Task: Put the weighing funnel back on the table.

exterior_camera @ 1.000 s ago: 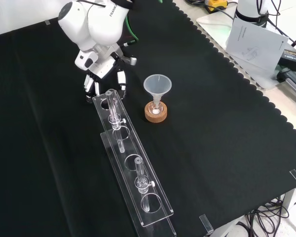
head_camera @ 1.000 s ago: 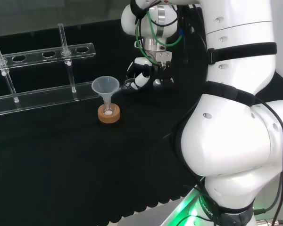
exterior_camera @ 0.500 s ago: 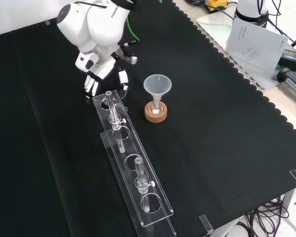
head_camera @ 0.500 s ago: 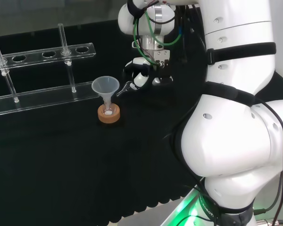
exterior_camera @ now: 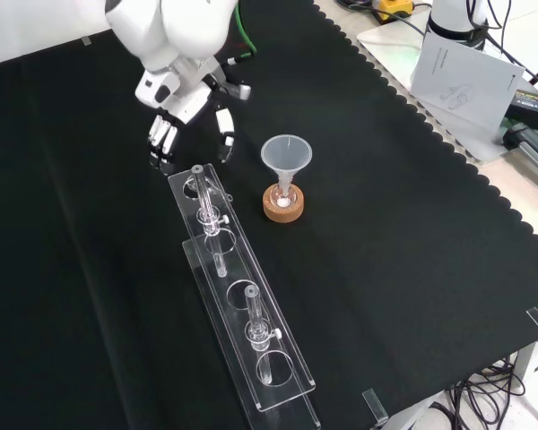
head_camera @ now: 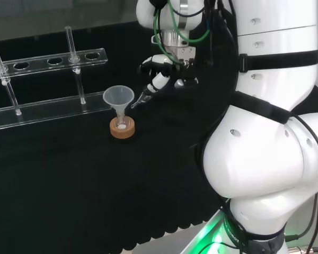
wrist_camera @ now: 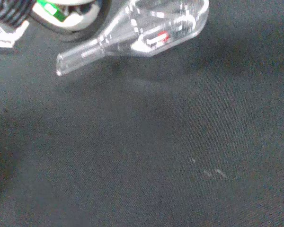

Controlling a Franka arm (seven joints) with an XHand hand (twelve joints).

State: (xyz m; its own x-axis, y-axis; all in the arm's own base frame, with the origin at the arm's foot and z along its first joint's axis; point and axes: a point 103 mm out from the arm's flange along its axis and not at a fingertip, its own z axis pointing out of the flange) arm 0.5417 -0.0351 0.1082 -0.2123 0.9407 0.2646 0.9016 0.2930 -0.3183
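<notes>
So you've got the hand [head_camera: 161,71] hanging above the black cloth [wrist_camera: 156,156], just right of the funnel [head_camera: 118,97] in the head view. Its black and white fingers [head_camera: 148,63] have let go of the weighing funnel [head_camera: 141,98], with the stem poking out down and to the left, towards the big funnel's rim but not touching it.

The wrist view gives you the best look at the weighing funnel [wrist_camera: 146,30]: clear and glossy, a rounded scoop body narrowing into a short straight tube with an open end. It's lying on the cloth, with a soft shadow on the fine woven fabric under it, so it's already down on the table.

From the front view, the hand [exterior_camera: 184,103] sits above the far end of the clear acrylic rack [exterior_camera: 238,305], fingers pointing down. The rack is a long flat two-tier strip with round holes, and thin glass tubes [exterior_camera: 202,193] stand upright in it. The big cone funnel is translucent, mouth up, stem in a small flask on a round tan cork ring [exterior_camera: 283,208].
</notes>
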